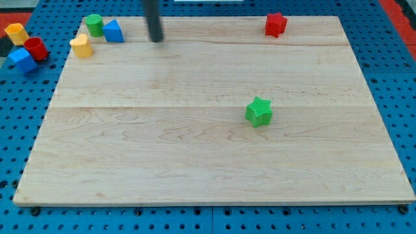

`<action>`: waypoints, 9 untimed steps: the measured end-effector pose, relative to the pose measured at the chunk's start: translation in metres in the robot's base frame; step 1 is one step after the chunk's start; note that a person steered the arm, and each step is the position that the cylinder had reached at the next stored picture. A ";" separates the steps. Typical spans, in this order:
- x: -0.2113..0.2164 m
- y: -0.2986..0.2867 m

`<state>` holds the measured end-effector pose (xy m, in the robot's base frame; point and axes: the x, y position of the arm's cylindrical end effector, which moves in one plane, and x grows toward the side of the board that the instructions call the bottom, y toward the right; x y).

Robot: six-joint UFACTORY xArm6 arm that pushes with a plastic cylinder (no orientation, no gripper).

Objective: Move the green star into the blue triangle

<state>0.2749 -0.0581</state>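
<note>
Camera view: wood surface (195, 149) on blue pegboard. No jaws on this arm, just a dark rod; my tip (156, 40) sits near the top edge, holding nothing, touching no block. Green star (259, 111) lies right of centre, well apart from tip, at approx 4 o'clock from it. Blue triangle (114, 31) is just beside tip at 9 o'clock, w/ green cylinder (95, 25) touching its left side and yellow heart (81, 46) near, at 8 o'clock. Red star (275, 25) at top right. Off the surface, top left: yellow block (15, 32), red block (36, 49), blue block (21, 59), bunched together.
</note>
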 end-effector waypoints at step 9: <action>0.158 0.025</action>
<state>0.4333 -0.0329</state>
